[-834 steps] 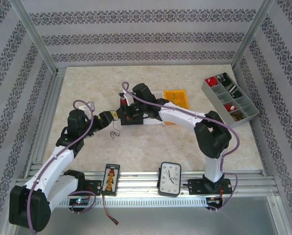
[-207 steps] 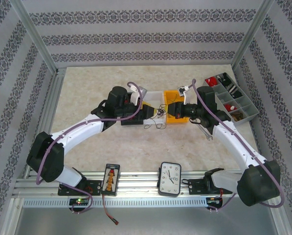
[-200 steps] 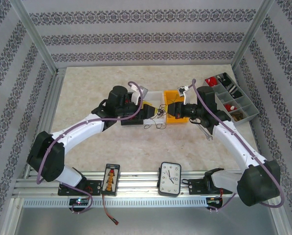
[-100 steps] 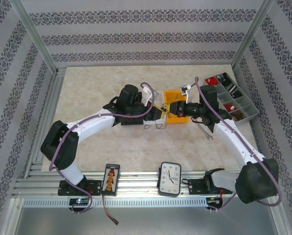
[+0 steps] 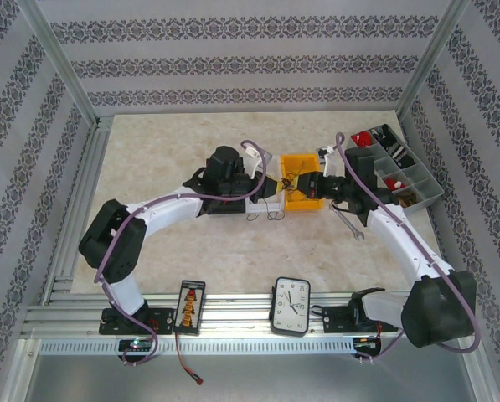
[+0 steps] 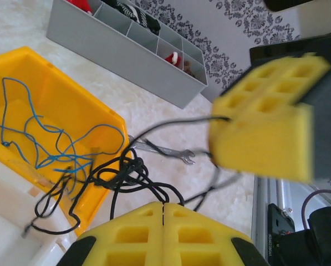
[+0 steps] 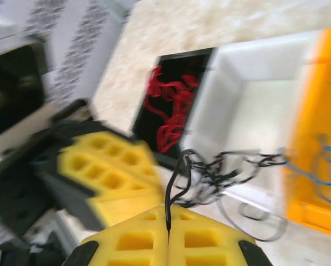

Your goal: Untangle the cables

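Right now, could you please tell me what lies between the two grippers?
A knot of black cables stretches between the left gripper and the right gripper, each shut on a strand; both wrist views show it.

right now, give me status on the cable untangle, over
Left claw and right claw both shut on black cable. Tangle strung between them. Blue cable in yellow bin, red cable in black bin. Wrench on table beside yellow bin.

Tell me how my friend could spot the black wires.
Find the yellow bin in the middle of the table. A tangle of thin black wires hangs above its rim, one strand pinched by the right gripper. The blue wires lie inside the bin; these are black.
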### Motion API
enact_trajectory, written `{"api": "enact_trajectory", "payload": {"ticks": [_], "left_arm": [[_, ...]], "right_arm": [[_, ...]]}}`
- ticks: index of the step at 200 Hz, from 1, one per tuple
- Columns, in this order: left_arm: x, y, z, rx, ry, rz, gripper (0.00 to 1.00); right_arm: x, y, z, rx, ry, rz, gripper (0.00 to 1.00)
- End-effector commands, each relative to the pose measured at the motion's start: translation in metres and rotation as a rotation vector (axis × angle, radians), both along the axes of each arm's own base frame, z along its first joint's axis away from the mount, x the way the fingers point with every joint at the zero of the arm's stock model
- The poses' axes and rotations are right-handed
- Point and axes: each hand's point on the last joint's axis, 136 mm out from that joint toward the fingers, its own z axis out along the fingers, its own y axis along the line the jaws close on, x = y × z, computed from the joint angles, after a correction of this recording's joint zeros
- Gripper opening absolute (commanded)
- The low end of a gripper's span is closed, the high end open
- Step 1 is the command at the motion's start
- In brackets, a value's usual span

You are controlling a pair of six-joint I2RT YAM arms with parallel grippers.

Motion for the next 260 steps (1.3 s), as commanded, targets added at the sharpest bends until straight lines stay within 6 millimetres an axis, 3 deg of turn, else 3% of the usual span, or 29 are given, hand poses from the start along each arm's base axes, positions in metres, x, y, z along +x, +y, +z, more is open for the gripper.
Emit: {"api": "enact_trajectory", "payload": {"ticks": [1, 17, 54, 91, 107, 120, 139, 179, 199, 225, 260], "left_arm": [[0.004, 0.014, 0.039, -0.133, -0.06, 0.05, 0.0], [0.001, 0.023, 0.047, -0.188, -0.044, 0.052, 0.0], [0.008, 0.049, 0.053, -0.288, -0.01, 0.127, 0.0], [0.014, 0.057, 0.034, -0.156, -0.018, 0.185, 0.0], [0.013, 0.055, 0.017, -0.057, -0.019, 0.201, 0.02], [0.012, 0.055, 0.008, -0.028, -0.012, 0.211, 0.35], [0.015, 0.059, -0.004, -0.006, 0.012, 0.257, 0.57], [0.013, 0.057, -0.01, -0.012, 0.021, 0.272, 0.66], [0.01, 0.057, -0.005, -0.008, -0.007, 0.264, 0.67], [0.005, 0.059, -0.002, -0.006, -0.028, 0.257, 0.69], [-0.003, 0.055, 0.001, -0.003, -0.04, 0.219, 0.7]], "right_arm": [[0.013, -0.05, -0.043, -0.193, 0.077, -0.24, 0.01], [0.018, -0.073, -0.064, -0.263, 0.126, -0.351, 0.01], [0.024, -0.097, -0.093, -0.343, 0.193, -0.465, 0.01], [0.025, -0.095, -0.101, -0.341, 0.214, -0.441, 0.03], [0.025, -0.083, -0.093, -0.295, 0.179, -0.381, 0.03], [0.028, -0.07, -0.08, -0.238, 0.12, -0.335, 0.03], [0.032, -0.046, -0.054, -0.141, 0.035, -0.235, 0.03], [0.035, 0.001, 0.014, -0.015, -0.173, -0.044, 0.04], [0.033, 0.016, 0.034, -0.002, -0.239, 0.029, 0.04], [0.029, 0.032, 0.034, 0.0, -0.245, 0.103, 0.05], [0.024, 0.049, 0.013, -0.004, -0.159, 0.161, 0.05]]}}
